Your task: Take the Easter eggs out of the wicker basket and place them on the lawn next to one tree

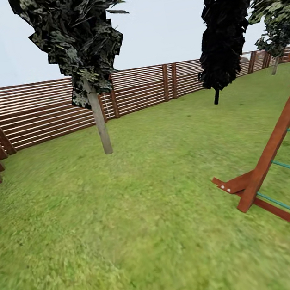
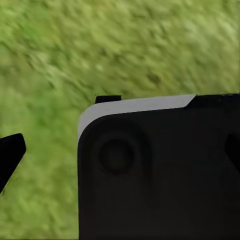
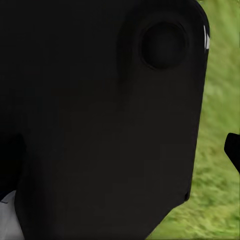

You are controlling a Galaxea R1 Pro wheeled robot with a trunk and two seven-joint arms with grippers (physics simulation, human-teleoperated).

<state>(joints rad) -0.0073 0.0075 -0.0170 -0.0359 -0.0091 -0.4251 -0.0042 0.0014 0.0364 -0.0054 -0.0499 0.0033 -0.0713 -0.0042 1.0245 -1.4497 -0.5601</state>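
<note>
Lawn (image 1: 129, 222) runs to the tree (image 1: 100, 124) ahead; each tool's state cannot be told.

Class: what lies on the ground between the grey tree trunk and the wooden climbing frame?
Only lawn; the head view shows bare grass from the tree to the climbing frame.

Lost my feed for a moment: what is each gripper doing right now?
Left gripper: cannot be told; a dark robot part blocks its wrist view over the lawn.
Right gripper: cannot be told; its wrist view is blocked too.

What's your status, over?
Grippers: state unreadable. Lawn ahead, grey-trunked tree near the fence. Wooden play frame at right.
</note>
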